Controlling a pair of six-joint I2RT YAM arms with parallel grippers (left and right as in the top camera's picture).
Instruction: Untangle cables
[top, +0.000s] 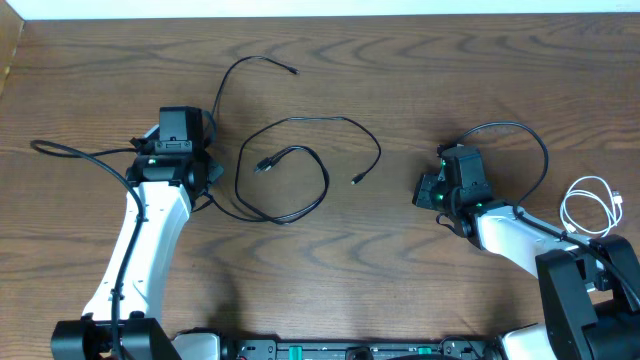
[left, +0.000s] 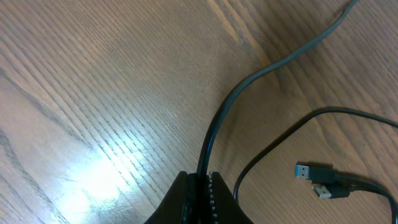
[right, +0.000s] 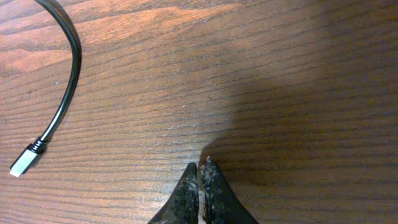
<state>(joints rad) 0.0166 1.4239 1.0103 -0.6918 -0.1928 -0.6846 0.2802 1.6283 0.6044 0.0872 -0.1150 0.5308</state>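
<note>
Left gripper (left: 200, 185): jaws pinched shut on a black cable (left: 217, 124). Only the left wrist view shows this, because overhead the wrist covers the fingers.
USB plugs (left: 308, 170): two lie side by side, right of that cable. They are clear in the wrist view and tiny overhead.
Black loops (top: 290, 170): these lie mid-table, between the arms.
Right gripper (right: 200, 173): fingers are pressed together on nothing, over bare wood. A plug end (right: 22, 163) lies well to their left.
White cable (top: 590, 205): coiled at the far right, seen overhead only.
Table (top: 400, 270): dark wood grain, with a pale strip (top: 300, 8) along the top edge.
Unclear: which loop the held cable joins.
</note>
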